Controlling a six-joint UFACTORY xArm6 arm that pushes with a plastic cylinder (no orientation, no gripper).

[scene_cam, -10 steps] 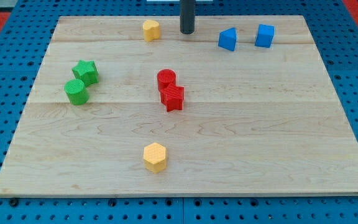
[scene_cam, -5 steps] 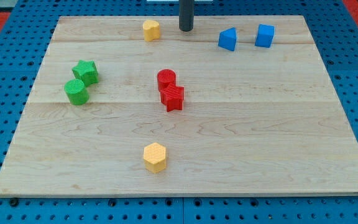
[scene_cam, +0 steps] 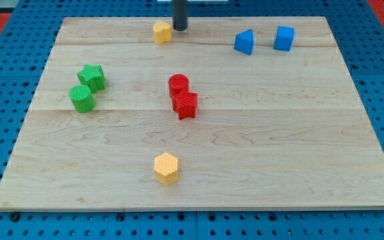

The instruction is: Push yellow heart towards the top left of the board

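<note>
The yellow heart (scene_cam: 162, 32) lies near the board's top edge, left of centre. My tip (scene_cam: 179, 28) stands just to its right, touching or nearly touching it. The dark rod rises from there out of the view's top. The wooden board (scene_cam: 259, 147) fills most of the view.
A yellow hexagon (scene_cam: 167, 168) lies at the bottom centre. A red cylinder (scene_cam: 178, 85) and a red star (scene_cam: 185, 104) touch at the centre. A green star (scene_cam: 93, 77) and a green cylinder (scene_cam: 81, 98) sit at the left. Two blue blocks (scene_cam: 244, 42) (scene_cam: 284, 38) lie at the top right.
My tip has moved left and slightly up along the top edge, from well right of the yellow heart to right beside it. No block has moved.
</note>
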